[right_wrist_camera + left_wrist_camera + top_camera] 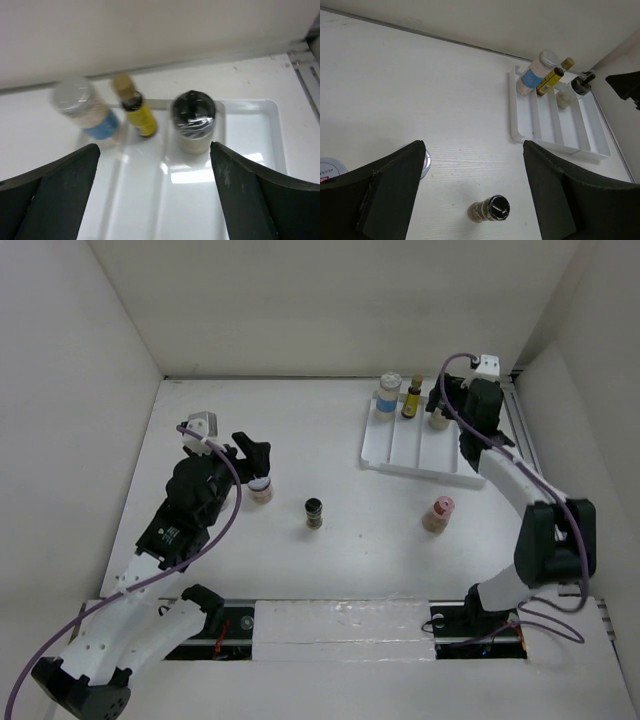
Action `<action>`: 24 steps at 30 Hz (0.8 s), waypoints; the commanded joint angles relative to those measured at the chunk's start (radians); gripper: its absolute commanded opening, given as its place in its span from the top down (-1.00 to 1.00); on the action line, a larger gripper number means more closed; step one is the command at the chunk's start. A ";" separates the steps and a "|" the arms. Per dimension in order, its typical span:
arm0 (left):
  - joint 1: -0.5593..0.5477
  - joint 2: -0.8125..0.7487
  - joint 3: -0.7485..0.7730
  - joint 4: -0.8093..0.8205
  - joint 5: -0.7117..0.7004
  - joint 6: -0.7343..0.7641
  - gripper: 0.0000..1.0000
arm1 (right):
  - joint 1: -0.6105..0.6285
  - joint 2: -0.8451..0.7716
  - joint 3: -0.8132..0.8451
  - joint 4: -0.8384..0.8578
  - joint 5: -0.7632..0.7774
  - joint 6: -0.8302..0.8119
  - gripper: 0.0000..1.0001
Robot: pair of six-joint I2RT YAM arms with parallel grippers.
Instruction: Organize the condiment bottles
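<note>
A white divided tray [415, 452] holds a blue-labelled white-lidded jar [387, 397], a slim amber yellow-labelled bottle [412, 397] and a black-capped jar [438, 418] at its far end. My right gripper [444, 406] is open and empty just above that black-capped jar [194, 122], and the right wrist view also shows the blue jar [85, 107] and the amber bottle [134, 112]. On the table stand a small black-capped jar [314, 512], a pink-lidded beige jar [438, 513] and a pale-lidded beige jar [260, 489]. My left gripper [257, 462] is open over the pale-lidded jar. The small black-capped jar [490, 209] shows between its fingers.
The tray's near slots [200, 200] hold nothing. White walls close the table at the back and on both sides. A metal rail [524, 430] runs along the right wall beside the tray. The arm bases sit at the near edge.
</note>
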 commanded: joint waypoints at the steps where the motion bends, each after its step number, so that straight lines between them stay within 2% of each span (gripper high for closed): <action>1: 0.004 -0.020 0.007 0.048 0.031 0.012 -0.50 | 0.109 -0.243 -0.197 0.019 0.136 0.049 -0.93; 4: 0.004 -0.040 0.007 0.038 0.051 0.012 -0.53 | 0.171 -0.380 -0.345 -0.080 0.145 0.117 -0.79; 9: 0.004 -0.050 0.007 0.038 0.082 0.012 -0.58 | 0.195 -0.664 -0.417 -0.572 0.179 0.210 -0.84; 12: 0.004 -0.060 0.017 0.038 0.096 0.012 -0.61 | 0.195 -0.794 -0.442 -0.722 0.159 0.235 -0.84; 15: 0.004 -0.069 0.017 0.038 0.105 0.012 -0.63 | 0.204 -0.822 -0.433 -0.799 0.137 0.246 -0.84; 21: 0.004 -0.080 0.017 0.038 0.105 0.012 -0.63 | 0.214 -0.707 -0.422 -0.879 0.058 0.246 -0.84; 22: 0.004 -0.090 0.017 0.038 0.105 0.012 -0.63 | 0.225 -0.680 -0.422 -0.889 0.057 0.246 -0.73; 24: 0.004 -0.099 0.017 0.038 0.093 0.012 -0.63 | 0.240 -0.669 -0.422 -0.889 0.070 0.237 -0.67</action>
